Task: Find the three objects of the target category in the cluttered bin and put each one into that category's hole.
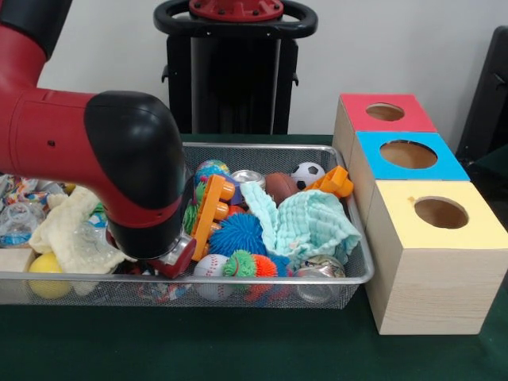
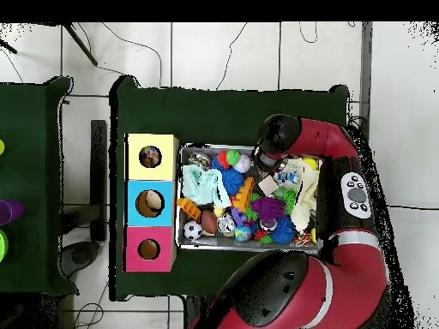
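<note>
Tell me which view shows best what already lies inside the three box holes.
The overhead view. It looks straight down the yellow hole, blue hole and red hole, and something shows in each. The front view sees the holes at a slant, showing only dark openings and inner walls.

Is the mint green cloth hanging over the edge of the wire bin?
No, the mint green cloth lies wholly inside the wire bin, piled on the toys beside a blue spiky ball.
</note>
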{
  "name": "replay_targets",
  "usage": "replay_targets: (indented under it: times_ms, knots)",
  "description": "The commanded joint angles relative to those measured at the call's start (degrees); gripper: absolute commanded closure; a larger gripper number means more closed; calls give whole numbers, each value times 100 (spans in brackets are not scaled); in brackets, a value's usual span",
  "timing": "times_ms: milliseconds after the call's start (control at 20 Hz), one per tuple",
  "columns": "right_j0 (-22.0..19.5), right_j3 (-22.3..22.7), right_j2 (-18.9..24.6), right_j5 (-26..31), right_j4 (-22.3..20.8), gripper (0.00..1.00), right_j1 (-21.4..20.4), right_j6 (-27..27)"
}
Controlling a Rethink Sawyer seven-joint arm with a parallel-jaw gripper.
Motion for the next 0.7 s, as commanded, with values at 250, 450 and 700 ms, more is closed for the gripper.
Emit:
replay_targets:
  times_ms: [250, 450, 700]
  knots:
    - [58, -199, 206, -357, -381, 100, 761, -1122]
    - [54, -224, 237, -46, -234, 100, 732, -1055]
    - [84, -329, 265, 298, -177, 100, 702, -1130]
